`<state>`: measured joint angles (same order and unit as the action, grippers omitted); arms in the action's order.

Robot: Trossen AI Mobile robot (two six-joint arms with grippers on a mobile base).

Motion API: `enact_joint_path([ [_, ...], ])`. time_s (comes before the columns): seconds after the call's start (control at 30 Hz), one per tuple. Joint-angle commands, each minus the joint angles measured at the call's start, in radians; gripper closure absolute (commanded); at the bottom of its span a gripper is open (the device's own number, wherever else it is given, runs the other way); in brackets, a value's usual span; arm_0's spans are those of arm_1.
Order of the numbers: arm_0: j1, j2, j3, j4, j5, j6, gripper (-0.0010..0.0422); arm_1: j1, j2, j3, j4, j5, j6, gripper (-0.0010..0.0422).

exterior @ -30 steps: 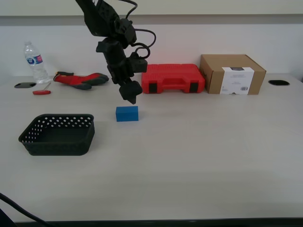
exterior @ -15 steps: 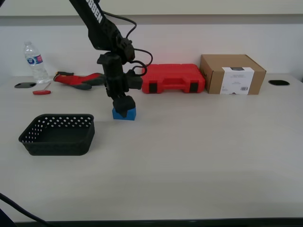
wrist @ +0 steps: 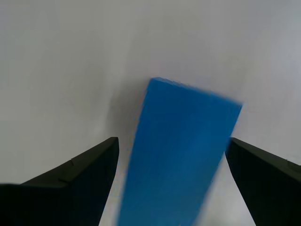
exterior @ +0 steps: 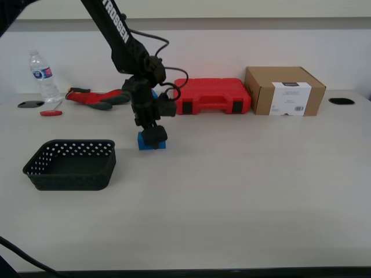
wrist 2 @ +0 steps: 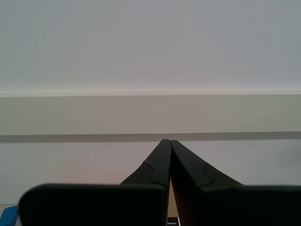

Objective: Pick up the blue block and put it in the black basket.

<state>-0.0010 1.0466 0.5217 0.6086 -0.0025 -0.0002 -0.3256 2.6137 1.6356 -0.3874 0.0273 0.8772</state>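
Note:
The blue block (exterior: 152, 144) lies on the white table, to the exterior view's right of the black basket (exterior: 71, 165). My first gripper (exterior: 153, 135) is lowered onto the block from above. In the first wrist view the block (wrist: 178, 155) sits between the two open black fingers (wrist: 75, 176), with a small gap on the left side only. My first gripper (wrist: 171, 157) is open around it. My second gripper (wrist 2: 165, 143) is shut and empty, pointing at a bare wall. The basket is empty.
Along the back of the table stand a red tool case (exterior: 211, 95), a cardboard box (exterior: 284, 91), a red and grey glove (exterior: 98, 97), a water bottle (exterior: 42, 75) and a small red tool (exterior: 51, 113).
My first gripper has come down from above and behind the blue block until its open fingers straddle it. The block has barely shifted.

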Motion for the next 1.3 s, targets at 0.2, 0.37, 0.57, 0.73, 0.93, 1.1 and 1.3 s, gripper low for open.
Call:
enact_joint_path([
  [0.2, 0.001, 0.000, 0.001, -0.011, 0.000, 0.000, 0.0413, 0.004, 0.024, 0.026, -0.050, -0.051, -0.006, 0.0171],
  [0.37, 0.001, 0.000, 0.001, -0.011, 0.000, 0.000, 0.0413, 0.005, -0.077, 0.026, -0.173, -0.008, -0.018, 0.0418],
  [0.57, 0.001, 0.000, 0.001, -0.018, 0.000, 0.000, 0.0413, 0.010, -0.311, 0.003, -0.413, -0.007, -0.085, 0.0413],
  [0.73, 0.001, 0.000, 0.001, -0.018, 0.000, 0.000, 0.0413, 0.060, -0.473, -0.190, -0.430, -0.008, -0.131, 0.0414],
  [0.93, 0.001, 0.000, 0.001, -0.019, 0.000, 0.000, 0.0413, 0.204, -0.620, -0.589, -0.234, -0.070, -0.151, 0.0413],
  [1.1, 0.001, 0.000, 0.001, -0.018, 0.000, 0.000, 0.0413, 0.250, -0.630, -0.660, -0.145, -0.118, -0.123, 0.0413],
  [1.3, 0.001, 0.000, 0.001, -0.019, 0.000, 0.000, 0.0413, 0.321, -0.573, -0.690, -0.043, -0.117, -0.123, 0.0413],
])
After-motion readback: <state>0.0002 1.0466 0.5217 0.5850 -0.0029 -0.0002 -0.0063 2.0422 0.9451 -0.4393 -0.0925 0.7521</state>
